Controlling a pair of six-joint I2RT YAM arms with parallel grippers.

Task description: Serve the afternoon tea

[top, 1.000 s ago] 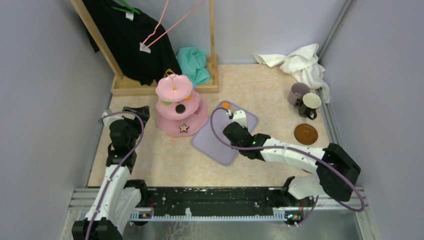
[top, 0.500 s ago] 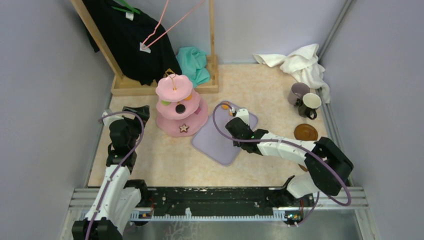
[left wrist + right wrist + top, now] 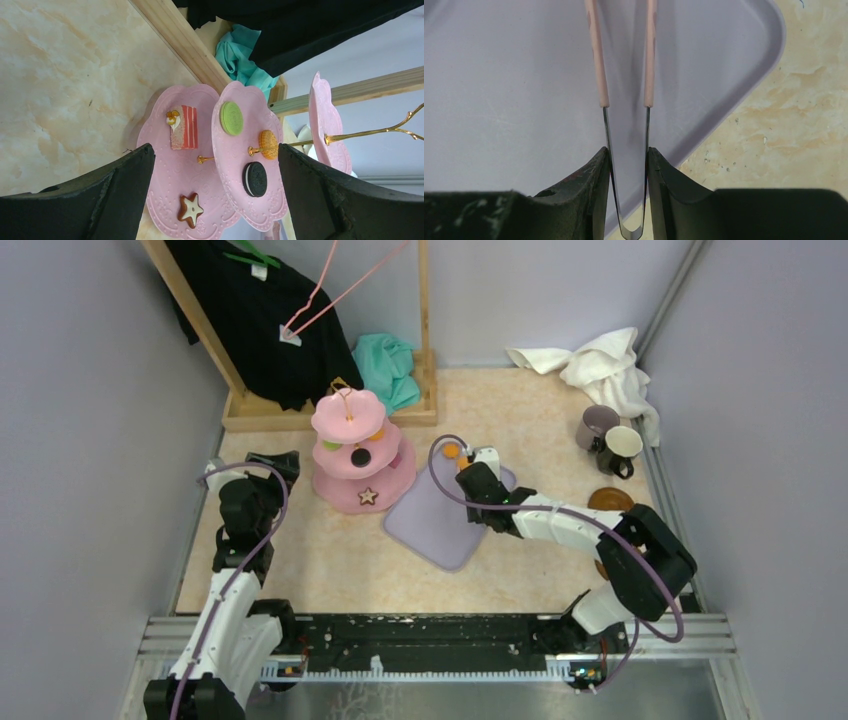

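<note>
Right pincer (image 3: pixel 626 157) is clamping pink tongs (image 3: pixel 596 60) over the lilac tray (image 3: pixel 430 525), aiming at an orange sweet (image 3: pixel 452 451) at its twelve o'clock corner. Left pincer (image 3: pixel 215 150) is gaping. Serving seems barely under way: the stand (image 3: pixel 340 418) at ten o'clock is looking stocked, and the mugs (image 3: pixel 612 440) at two o'clock are sitting unserved.

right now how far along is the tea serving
Done: the pink three-tier stand holds a green macaron, a black cookie, a star cookie and a cake slice. In hand: the right gripper clamps pink tongs over the lilac tray, near an orange sweet. To do: the mauve mug and cream mug stand off the brown saucer.
</note>
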